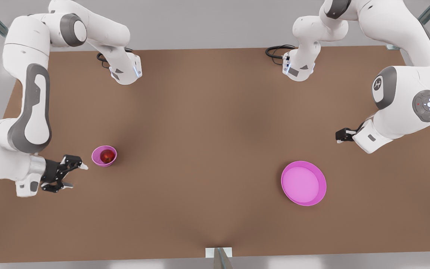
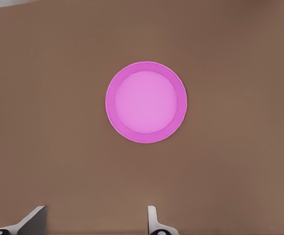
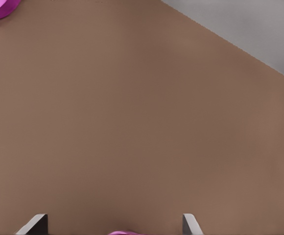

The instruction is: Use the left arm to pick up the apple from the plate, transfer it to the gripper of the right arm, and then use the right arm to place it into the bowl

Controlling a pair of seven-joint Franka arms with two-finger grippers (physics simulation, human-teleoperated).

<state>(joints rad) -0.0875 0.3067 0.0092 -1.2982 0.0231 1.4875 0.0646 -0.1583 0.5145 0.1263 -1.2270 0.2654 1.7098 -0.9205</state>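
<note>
Front view, nearest me: my right pincer (image 1: 74, 175) hangs released, fingers spread, just at eight o'clock of the bowl (image 1: 104, 155), which holds the apple (image 1: 107, 156). The plate (image 1: 304, 183) lies bare well apart across the counter (image 1: 207, 149). Farther back at two o'clock of it my left pincer (image 1: 340, 136) waits, fingers (image 2: 153, 219) parted.
</note>
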